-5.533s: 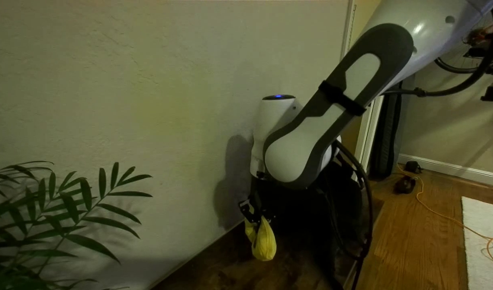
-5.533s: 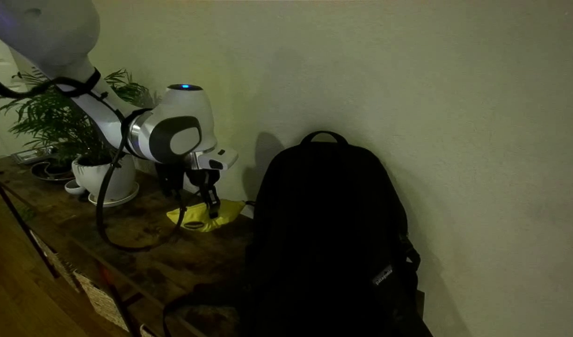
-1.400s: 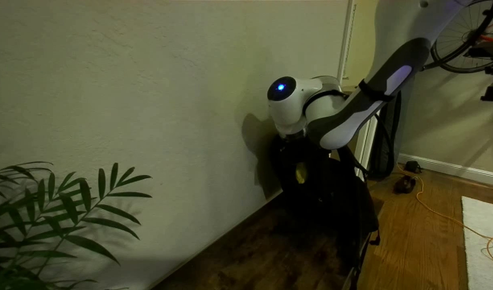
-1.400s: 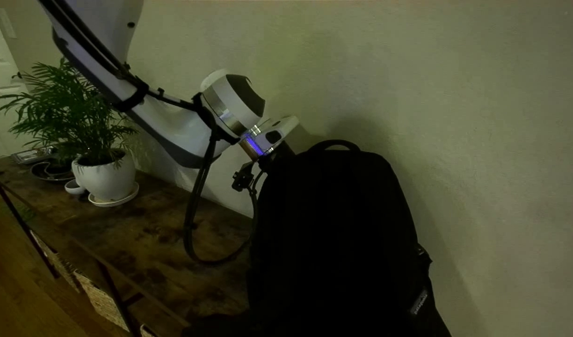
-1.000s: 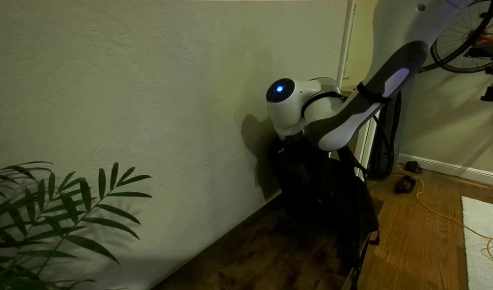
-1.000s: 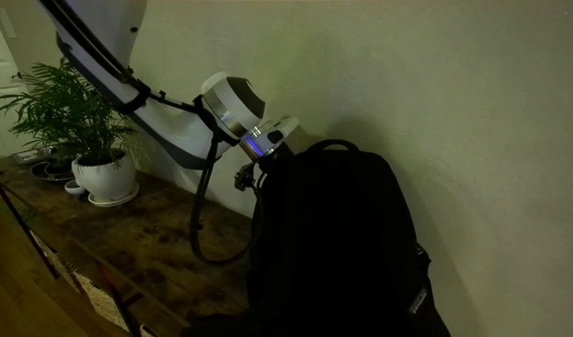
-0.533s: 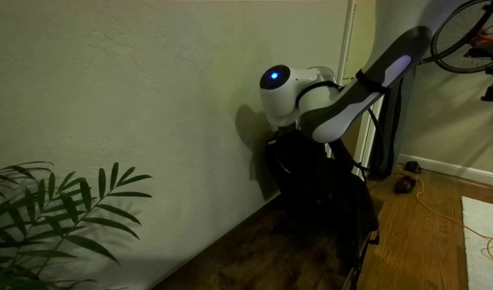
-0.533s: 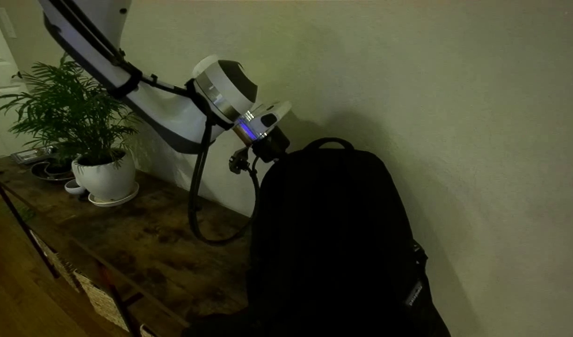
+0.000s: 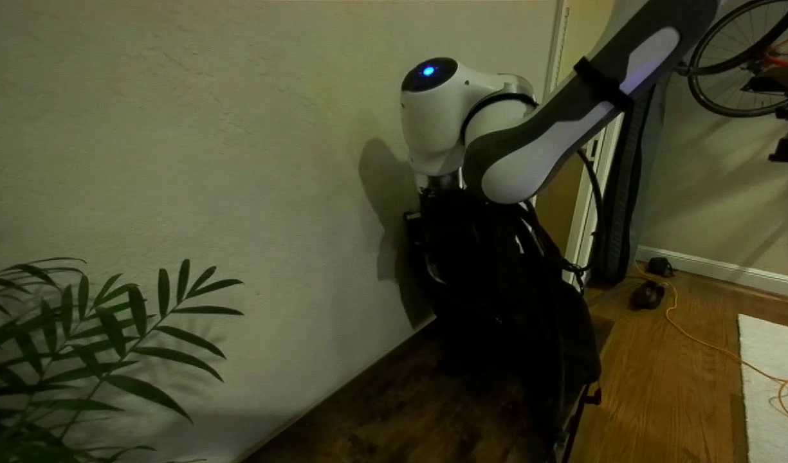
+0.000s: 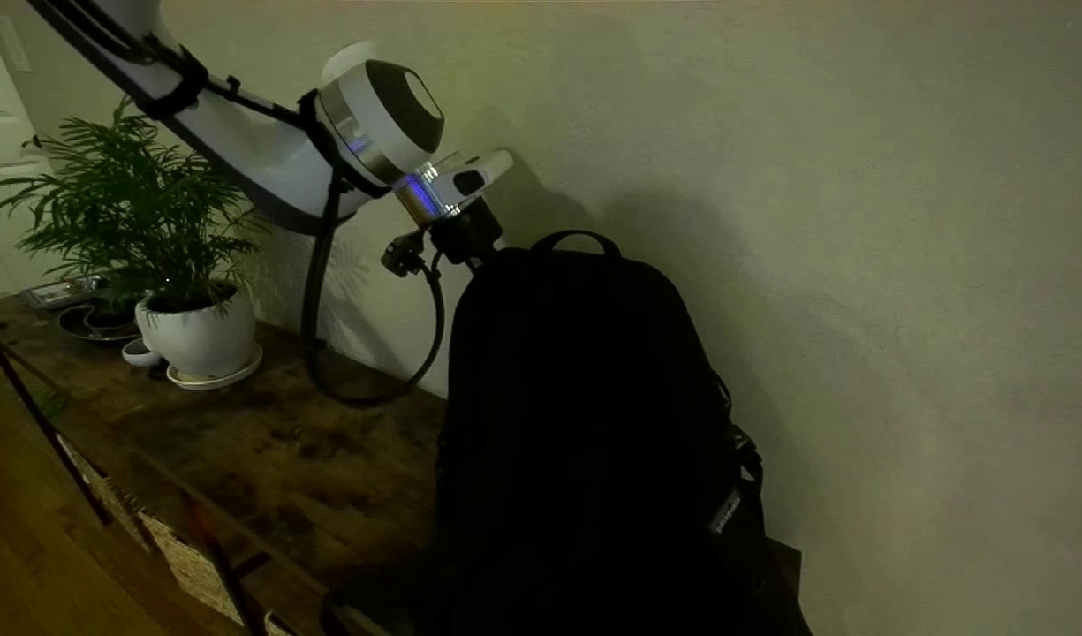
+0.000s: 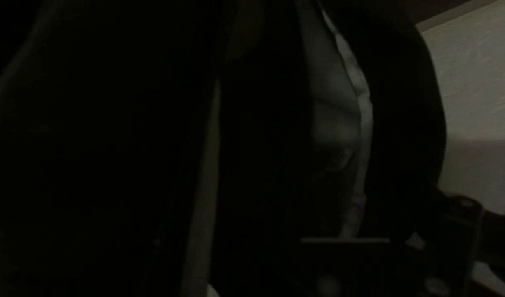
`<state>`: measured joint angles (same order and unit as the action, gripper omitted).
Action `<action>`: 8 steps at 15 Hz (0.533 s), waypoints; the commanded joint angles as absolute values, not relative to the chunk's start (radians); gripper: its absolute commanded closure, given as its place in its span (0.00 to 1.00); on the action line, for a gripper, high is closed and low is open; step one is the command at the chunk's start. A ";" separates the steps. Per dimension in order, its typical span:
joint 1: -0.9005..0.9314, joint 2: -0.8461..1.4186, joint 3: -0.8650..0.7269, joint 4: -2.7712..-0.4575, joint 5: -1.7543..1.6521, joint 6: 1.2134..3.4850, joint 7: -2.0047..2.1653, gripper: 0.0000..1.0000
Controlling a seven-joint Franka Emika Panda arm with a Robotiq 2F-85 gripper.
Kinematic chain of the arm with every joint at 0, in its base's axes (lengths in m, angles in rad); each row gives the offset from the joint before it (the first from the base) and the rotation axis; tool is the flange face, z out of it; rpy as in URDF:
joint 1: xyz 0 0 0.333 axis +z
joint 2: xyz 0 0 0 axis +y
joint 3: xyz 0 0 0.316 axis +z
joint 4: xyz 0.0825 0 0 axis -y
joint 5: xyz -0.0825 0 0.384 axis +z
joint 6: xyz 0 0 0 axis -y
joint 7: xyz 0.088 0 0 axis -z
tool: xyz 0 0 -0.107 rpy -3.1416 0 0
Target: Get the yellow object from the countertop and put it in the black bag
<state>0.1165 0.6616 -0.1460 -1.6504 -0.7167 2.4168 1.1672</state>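
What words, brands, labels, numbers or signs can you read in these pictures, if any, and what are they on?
Nothing can be read for certain.
Small label on the black backpack, in an exterior view: pale lettering, too small and blurred to read.
Robot arm and white plant pot: no lettering visible.
Wrist view: much is very dark; no text made out.

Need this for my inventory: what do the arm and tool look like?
The arm is rounded and white, with dark grey panels, a black strap and a blue light. A black cable loops alongside. The tool is black and blocky where visible.
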 commanded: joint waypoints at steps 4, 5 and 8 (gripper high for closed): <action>0.105 0.550 -0.084 -1.773 -0.559 2.530 0.843 0.00; 0.110 0.555 -0.092 -1.786 -0.558 2.583 0.805 0.00; 0.109 0.595 -0.105 -1.817 -0.540 2.770 0.701 0.00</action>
